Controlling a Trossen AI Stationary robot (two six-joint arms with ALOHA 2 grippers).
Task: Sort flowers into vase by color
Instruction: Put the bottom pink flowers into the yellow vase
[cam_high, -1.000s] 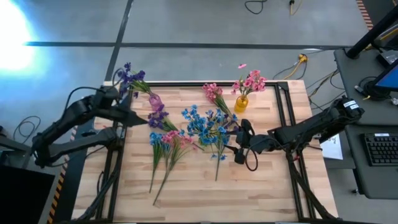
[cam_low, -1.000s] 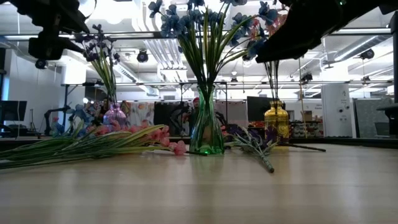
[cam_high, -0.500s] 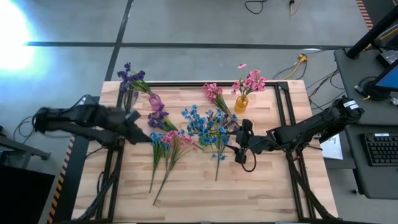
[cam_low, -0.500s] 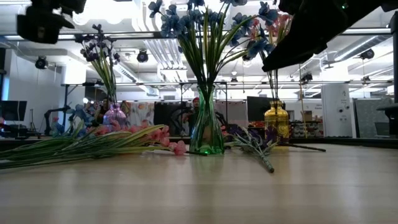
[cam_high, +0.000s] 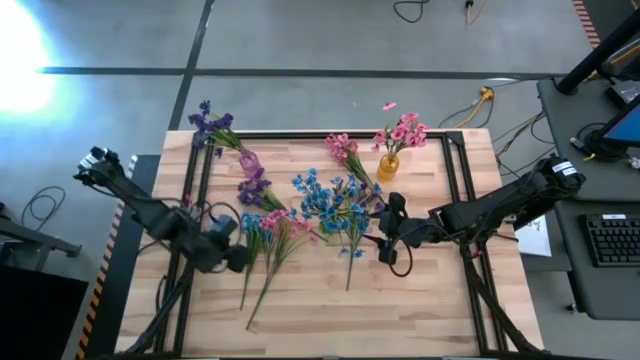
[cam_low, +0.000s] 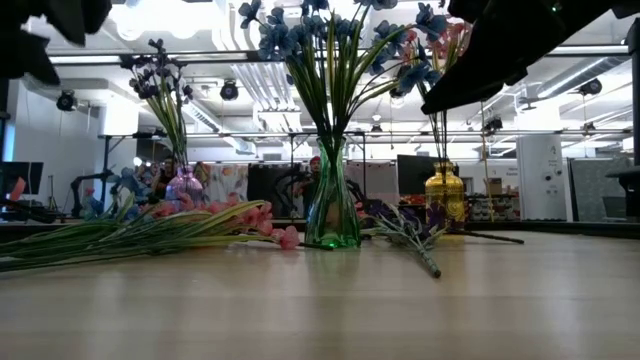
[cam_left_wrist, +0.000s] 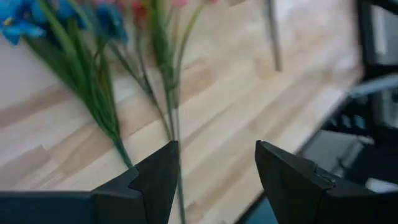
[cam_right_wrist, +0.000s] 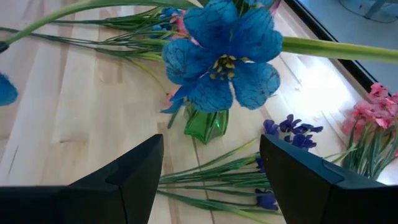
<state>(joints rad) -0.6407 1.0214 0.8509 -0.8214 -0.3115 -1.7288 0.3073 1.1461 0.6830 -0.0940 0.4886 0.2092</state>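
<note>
Loose flowers (cam_high: 265, 235) with blue and pink blossoms lie left of centre, their stems (cam_left_wrist: 174, 118) running toward the near edge. My left gripper (cam_high: 235, 258) hangs open above those stems (cam_left_wrist: 214, 149), touching nothing. A green vase (cam_high: 335, 210) at the centre holds blue flowers (cam_right_wrist: 221, 56). My right gripper (cam_high: 385, 242) hovers open just right of it (cam_right_wrist: 211, 143). A purple vase (cam_high: 250, 162) holds purple flowers (cam_high: 210, 122). A yellow vase (cam_high: 388, 165) holds pink flowers (cam_high: 405, 130).
A loose pink sprig (cam_high: 342, 148) lies at the far side, between the purple and yellow vases. A sprig with purple-blue blossoms (cam_right_wrist: 289, 130) lies on the table beside the green vase (cam_low: 332, 215). Bare wood (cam_high: 400, 310) runs along the near edge.
My left arm has swung from beside the purple vase at the far left toward the near edge, dropping a little and turning. Its gripper now hangs over the loose sprigs' stems, still open. No flower has moved.
</note>
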